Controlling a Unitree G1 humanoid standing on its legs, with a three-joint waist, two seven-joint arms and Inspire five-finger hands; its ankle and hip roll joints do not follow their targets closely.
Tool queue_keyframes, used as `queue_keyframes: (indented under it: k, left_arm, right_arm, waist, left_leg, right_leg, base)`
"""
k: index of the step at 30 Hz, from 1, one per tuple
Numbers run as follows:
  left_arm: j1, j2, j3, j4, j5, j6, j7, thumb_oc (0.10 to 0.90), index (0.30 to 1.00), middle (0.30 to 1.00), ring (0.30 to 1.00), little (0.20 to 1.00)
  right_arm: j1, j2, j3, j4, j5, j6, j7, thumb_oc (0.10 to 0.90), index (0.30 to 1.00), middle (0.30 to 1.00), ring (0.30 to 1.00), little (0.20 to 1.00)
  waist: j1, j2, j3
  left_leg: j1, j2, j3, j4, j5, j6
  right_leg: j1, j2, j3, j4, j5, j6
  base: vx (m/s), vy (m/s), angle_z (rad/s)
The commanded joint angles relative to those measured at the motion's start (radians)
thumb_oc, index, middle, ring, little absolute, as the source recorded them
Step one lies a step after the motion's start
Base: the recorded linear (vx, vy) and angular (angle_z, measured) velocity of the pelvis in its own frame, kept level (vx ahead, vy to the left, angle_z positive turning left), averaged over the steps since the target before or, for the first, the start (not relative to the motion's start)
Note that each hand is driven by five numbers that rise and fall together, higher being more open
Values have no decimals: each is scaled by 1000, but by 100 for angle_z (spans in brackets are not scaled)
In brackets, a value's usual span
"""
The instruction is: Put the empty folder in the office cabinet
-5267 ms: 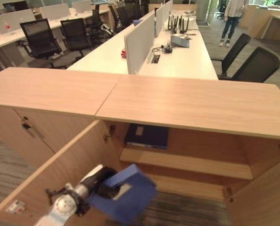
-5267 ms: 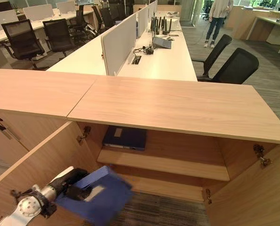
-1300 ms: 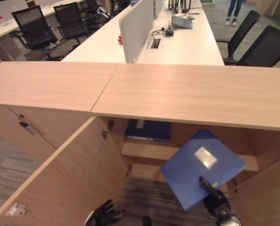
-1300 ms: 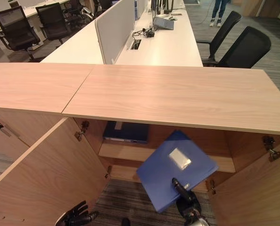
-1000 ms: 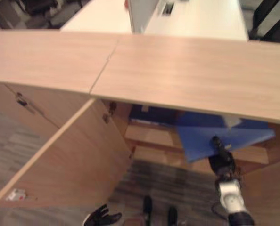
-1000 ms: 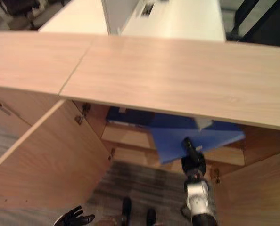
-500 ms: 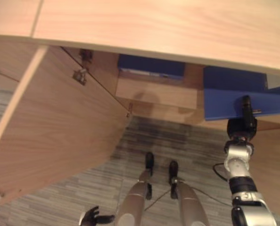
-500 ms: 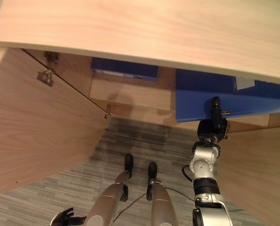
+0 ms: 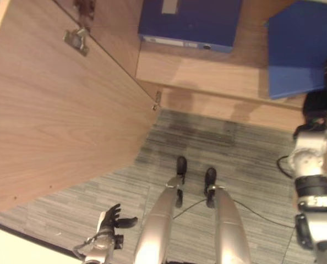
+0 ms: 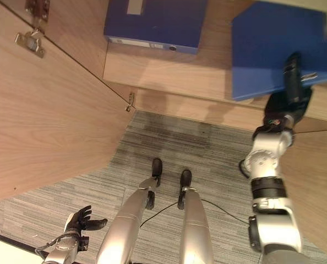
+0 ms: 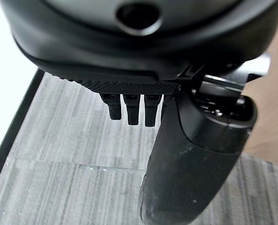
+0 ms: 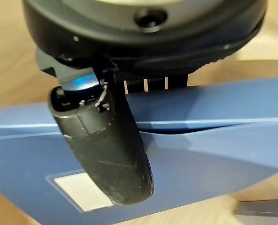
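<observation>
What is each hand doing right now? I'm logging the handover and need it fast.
Left hand: open, fingers spread, holding nothing, low over the carpet.
Right hand: shut on the blue folder, thumb on top, at the cabinet shelf.

The right hand [image 10: 287, 96] reaches forward with its thumb [image 12: 108, 150] pinching; the left hand [image 10: 78, 223] hangs low with relaxed fingers.

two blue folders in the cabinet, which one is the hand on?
The lighter blue folder on the right: the right hand pinches its near edge. The darker blue folder lies apart, untouched, at the shelf's left.
</observation>
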Motion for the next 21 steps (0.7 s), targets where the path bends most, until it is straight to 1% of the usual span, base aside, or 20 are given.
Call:
queue_keyframes:
  k: [1,4,5,6,8,10,13,14,17,18,19,21]
  left_arm:
    - [108,104,-32,30,23,8,30,800,900,900,900,900]
    - [108,128,-53,27,18,4,18,800,900,900,900,900]
    - [107,127,-53,27,17,4,17,800,900,900,900,900]
    - [101,137,-62,42,16,4,11,800,900,900,900,900]
    - [96,141,-70,60,21,6,7,800,900,900,900,900]
    - [84,147,-85,110,34,8,9,800,900,900,900,900]
    - [77,150,-90,119,38,4,13,800,900,900,900,900]
    - [72,150,-93,125,42,4,16,800,900,900,900,900]
    - [73,152,-94,115,42,3,16,800,900,900,900,900]
    - [79,156,-94,91,40,-2,15,800,900,900,900,900]
    - [80,160,-95,88,40,-3,15,800,900,900,900,900]
    - [80,159,-96,88,42,-2,13,800,900,900,900,900]
  right_arm:
    - [-86,-88,-16,-90,-4,-64,65,400,300,300,300,300]
    - [-241,-153,37,45,54,-48,73,400,300,300,300,300]
    - [-250,-157,42,54,59,-47,78,400,300,300,300,300]
    - [-321,-184,74,131,82,-22,78,400,300,300,300,300]
    - [-367,-197,87,188,107,-7,80,400,300,300,300,300]
    - [-447,-201,97,296,156,12,78,400,300,300,300,300]
    - [-482,-205,99,339,181,9,78,400,300,300,300,300]
    - [-490,-197,91,354,196,2,73,400,300,300,300,300]
    - [-481,-195,83,338,201,-8,71,400,300,300,300,300]
    - [-473,-199,74,325,211,-20,70,400,300,300,300,300]
    - [-470,-204,79,335,209,-15,65,800,900,900,900,900]
    - [-468,-212,83,346,201,-2,65,800,900,900,900,900]
  waist:
    - [-3,-17,-86]
    - [18,-18,-107]
    - [17,-16,-106]
    - [29,-21,-121]
    - [33,-20,-132]
    - [47,-24,-153]
    - [54,-22,-160]
    - [58,-17,-163]
    - [60,-13,-165]
    - [64,-5,-164]
    - [66,-1,-165]
    - [66,3,-165]
  left_leg:
    - [2,-16,-28,37,-128,-14]
    - [16,-22,-39,20,-129,-20]
    - [16,-22,-39,19,-128,-20]
    - [20,-25,-44,8,-126,-23]
    - [20,-27,-48,2,-125,-24]
    - [18,-31,-56,-8,-121,-26]
    - [20,-33,-59,-18,-119,-27]
    - [25,-35,-60,-30,-115,-27]
    - [27,-38,-64,-36,-111,-27]
    - [29,-44,-66,-46,-107,-27]
    - [30,-47,-67,-51,-105,-27]
    - [31,-49,-67,-54,-103,-27]
  right_leg:
    - [81,-37,-49,-60,-61,24]
    - [93,-34,-59,-65,-68,19]
    - [93,-34,-59,-66,-68,19]
    - [96,-34,-61,-78,-67,21]
    - [99,-33,-64,-86,-68,21]
    - [99,-36,-69,-93,-67,22]
    - [100,-38,-70,-100,-67,23]
    - [102,-39,-73,-105,-66,25]
    - [105,-42,-75,-108,-66,27]
    - [107,-47,-78,-106,-70,28]
    - [106,-50,-78,-104,-71,28]
    - [106,-52,-78,-103,-70,28]
  base:
    - [34,-21,3]
    - [56,-35,4]
    - [57,-30,10]
    - [37,-26,16]
    - [44,-26,15]
    - [50,-28,5]
    - [30,-2,5]
    - [35,7,4]
    - [12,2,1]
    - [0,0,0]
    - [4,-6,6]
    - [3,-1,18]
